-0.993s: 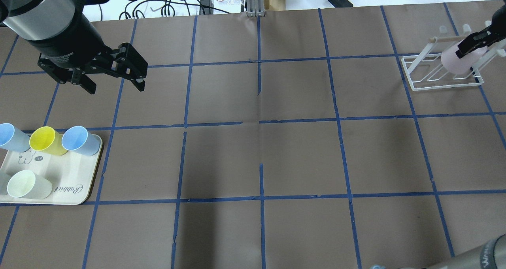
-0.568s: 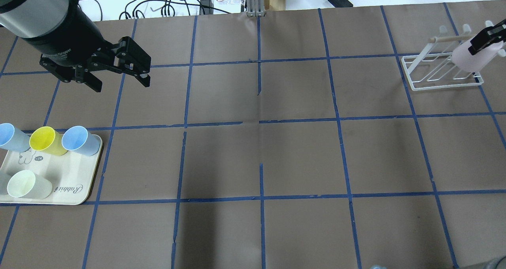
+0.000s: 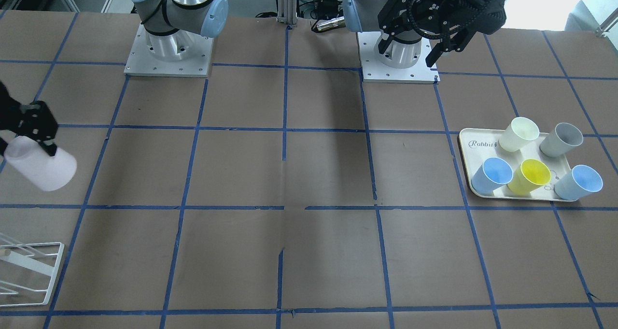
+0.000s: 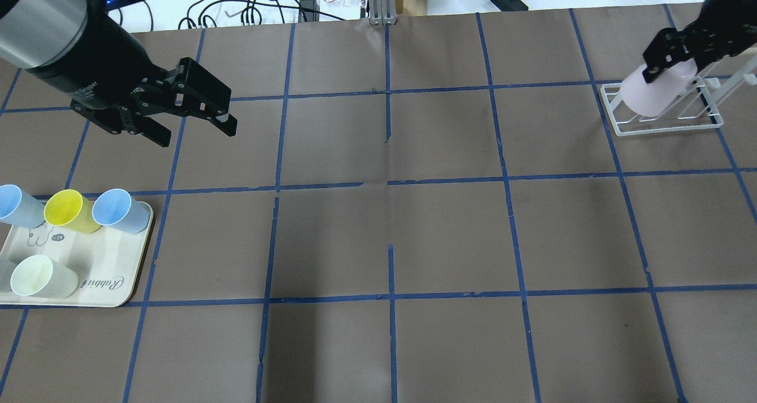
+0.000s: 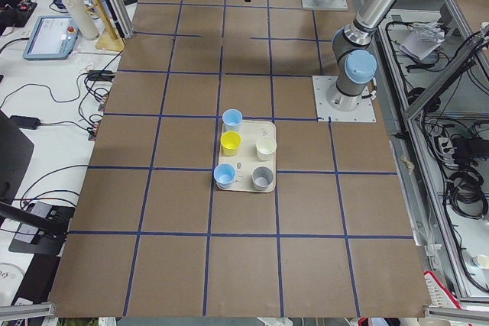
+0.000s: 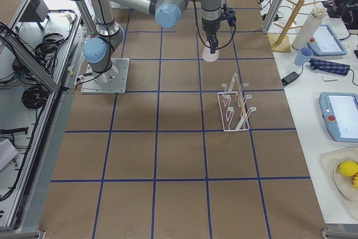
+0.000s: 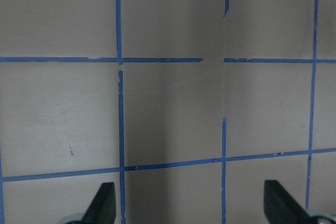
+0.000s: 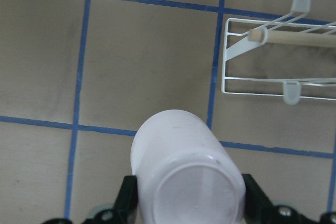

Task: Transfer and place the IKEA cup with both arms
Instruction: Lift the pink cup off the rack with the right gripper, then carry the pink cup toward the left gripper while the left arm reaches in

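Observation:
My right gripper (image 4: 674,51) is shut on the pale pink IKEA cup (image 4: 650,95) near its closed base. It holds the cup in the air with the mouth pointing down and away. The cup also shows in the front view (image 3: 41,164), the right wrist view (image 8: 181,156) and the right side view (image 6: 210,54). It hangs apart from the white wire rack (image 4: 662,126), on the robot's side of it. My left gripper (image 4: 195,132) is open and empty above the table's left half, and its fingertips (image 7: 102,205) show bare table between them.
A cream tray (image 4: 106,284) at the near left holds several upright cups: two light blue, a yellow (image 4: 70,209), a cream-white (image 4: 38,276) and a grey (image 3: 562,138). The rack (image 3: 29,271) stands at the far right. Cables lie beyond the table's far edge.
My right gripper has swung the pink cup first right, then left to the rack's left end. My left gripper has drifted slightly right and toward me, still open.

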Robot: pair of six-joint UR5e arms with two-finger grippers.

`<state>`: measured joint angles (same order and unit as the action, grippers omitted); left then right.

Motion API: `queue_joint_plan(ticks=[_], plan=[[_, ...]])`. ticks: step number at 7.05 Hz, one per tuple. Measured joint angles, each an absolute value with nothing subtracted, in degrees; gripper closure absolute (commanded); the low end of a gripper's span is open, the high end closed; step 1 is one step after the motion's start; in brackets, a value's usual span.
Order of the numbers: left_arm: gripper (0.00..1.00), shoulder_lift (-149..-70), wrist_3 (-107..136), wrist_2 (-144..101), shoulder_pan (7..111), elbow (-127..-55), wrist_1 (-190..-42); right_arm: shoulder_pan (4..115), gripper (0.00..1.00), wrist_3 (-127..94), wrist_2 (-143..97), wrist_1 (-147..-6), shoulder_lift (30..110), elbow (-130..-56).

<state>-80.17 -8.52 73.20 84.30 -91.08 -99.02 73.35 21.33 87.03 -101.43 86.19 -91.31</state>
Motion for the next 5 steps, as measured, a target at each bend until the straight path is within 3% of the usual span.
queue_joint_plan(ticks=[2, 5], plan=[[0.0, -80.2, -13.2, 59.4, 77.5, -93.5, -103.6, 83.7, 0.99, 5.4, 86.6, -96.8, 87.8, -91.3], [0.0, -80.2, -26.5, 44.2, 73.2, -102.9, -104.8, 94.8, 0.99, -13.3, 72.0, -96.5, 88.2, -91.2]])
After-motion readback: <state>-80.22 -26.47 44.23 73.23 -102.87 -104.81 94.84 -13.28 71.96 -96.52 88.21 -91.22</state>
